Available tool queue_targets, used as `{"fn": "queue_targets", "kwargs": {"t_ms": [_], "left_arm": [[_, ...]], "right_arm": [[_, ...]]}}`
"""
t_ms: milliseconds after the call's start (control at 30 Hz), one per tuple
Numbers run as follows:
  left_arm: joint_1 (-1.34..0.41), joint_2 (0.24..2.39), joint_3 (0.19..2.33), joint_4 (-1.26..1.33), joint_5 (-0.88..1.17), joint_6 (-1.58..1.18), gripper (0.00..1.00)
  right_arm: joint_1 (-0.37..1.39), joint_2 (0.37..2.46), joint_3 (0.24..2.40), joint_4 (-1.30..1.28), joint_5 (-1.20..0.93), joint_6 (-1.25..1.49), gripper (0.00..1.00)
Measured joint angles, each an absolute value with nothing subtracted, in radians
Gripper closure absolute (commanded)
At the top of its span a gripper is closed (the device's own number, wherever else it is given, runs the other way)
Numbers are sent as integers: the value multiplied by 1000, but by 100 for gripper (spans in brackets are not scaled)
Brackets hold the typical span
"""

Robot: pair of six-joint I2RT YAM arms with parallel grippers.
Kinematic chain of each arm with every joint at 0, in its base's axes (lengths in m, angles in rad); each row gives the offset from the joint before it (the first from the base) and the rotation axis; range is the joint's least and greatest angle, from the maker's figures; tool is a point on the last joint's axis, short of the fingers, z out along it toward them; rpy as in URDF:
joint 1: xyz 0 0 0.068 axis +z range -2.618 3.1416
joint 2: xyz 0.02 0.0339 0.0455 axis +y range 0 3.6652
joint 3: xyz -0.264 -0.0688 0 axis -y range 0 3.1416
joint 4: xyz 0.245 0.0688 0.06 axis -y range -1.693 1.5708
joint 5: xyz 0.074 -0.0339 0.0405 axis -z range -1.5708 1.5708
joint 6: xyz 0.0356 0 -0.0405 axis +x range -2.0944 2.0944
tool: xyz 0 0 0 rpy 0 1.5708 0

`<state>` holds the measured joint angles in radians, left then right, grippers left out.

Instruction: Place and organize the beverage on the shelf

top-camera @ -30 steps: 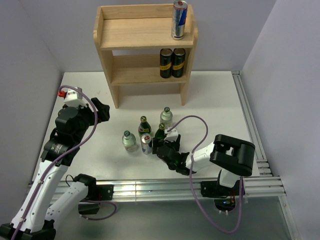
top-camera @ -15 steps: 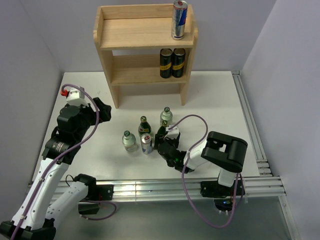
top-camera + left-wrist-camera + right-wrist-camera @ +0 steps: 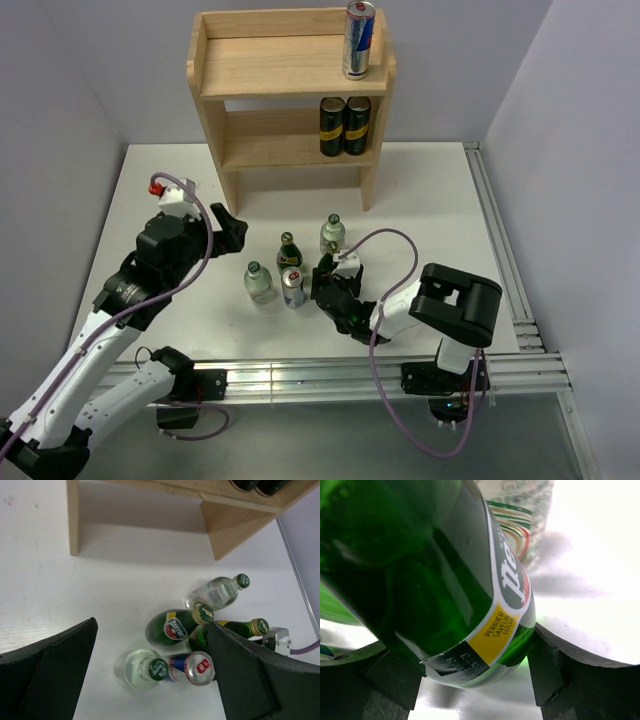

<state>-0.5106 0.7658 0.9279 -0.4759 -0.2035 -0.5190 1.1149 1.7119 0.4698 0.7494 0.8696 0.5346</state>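
Note:
The wooden shelf [image 3: 290, 80] stands at the back, with one silver-and-blue can [image 3: 359, 40] on its top board. On the table stand a green bottle [image 3: 289, 250], two clear bottles [image 3: 332, 232] [image 3: 258, 282] and a second can [image 3: 293, 288]. My right gripper [image 3: 328, 287] is shut on another green bottle [image 3: 322, 265]; in the right wrist view this bottle [image 3: 445, 580] fills the gap between the fingers [image 3: 547, 665]. My left gripper [image 3: 228, 228] is open and hovers left of the cluster. In the left wrist view the near clear bottle [image 3: 145, 667] and the can [image 3: 197, 667] are ahead of my left gripper.
Two black-and-gold cans [image 3: 345, 125] stand at the right end of the shelf's lower tier. The left part of both tiers is bare wood. A clear bottle [image 3: 520, 510] stands just behind the held one. A metal rail [image 3: 500, 260] runs along the table's right edge.
My left arm has swung right and forward, closer to the bottles. My right gripper has closed round the green bottle.

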Motion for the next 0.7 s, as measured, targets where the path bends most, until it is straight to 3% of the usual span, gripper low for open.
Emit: {"fn": "queue_targets", "kwargs": {"t_ms": [400, 700], "left_arm": [[-983, 820, 929, -585, -650, -724, 1], [-1072, 806, 1029, -679, -823, -710, 1]], "right_arm": [[1134, 1385, 432, 393, 887, 574, 100], [1151, 1182, 665, 150, 893, 430, 100]]}}
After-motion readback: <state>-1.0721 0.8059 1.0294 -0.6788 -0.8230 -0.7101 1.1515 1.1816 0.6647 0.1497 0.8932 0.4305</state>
